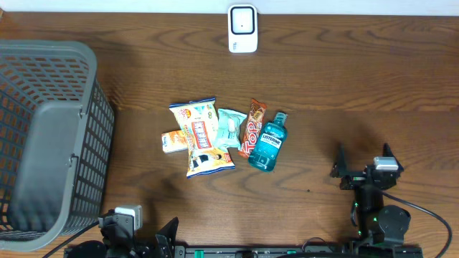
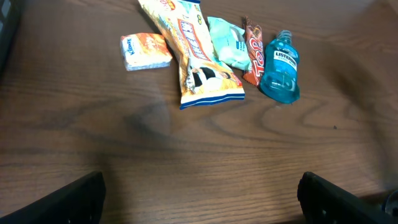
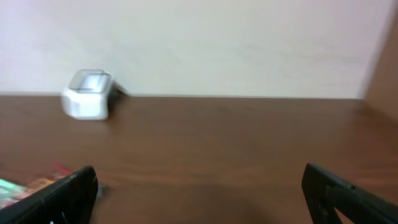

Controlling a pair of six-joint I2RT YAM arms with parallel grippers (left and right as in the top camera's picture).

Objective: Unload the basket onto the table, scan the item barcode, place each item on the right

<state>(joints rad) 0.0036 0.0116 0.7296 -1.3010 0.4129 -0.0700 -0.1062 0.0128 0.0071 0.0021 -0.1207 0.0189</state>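
A dark wooden table bore a grey plastic mesh basket, far left of the white box-shaped barcode scanner. On the robot's side of the scanner, a yellow snack bag, a blue clear-plastic mouthwash bottle and smaller packets lay bunched and unobstructed. The left gripper and the right gripper gaped wide, empty. Of the wrist views, only the right's caught the scanner.

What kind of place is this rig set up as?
Probably a mock shop checkout on a wooden table: a white scanner at the far edge, packaged goods in the middle (mouthwash, snack bag, candy bar), and a grey basket on the left.
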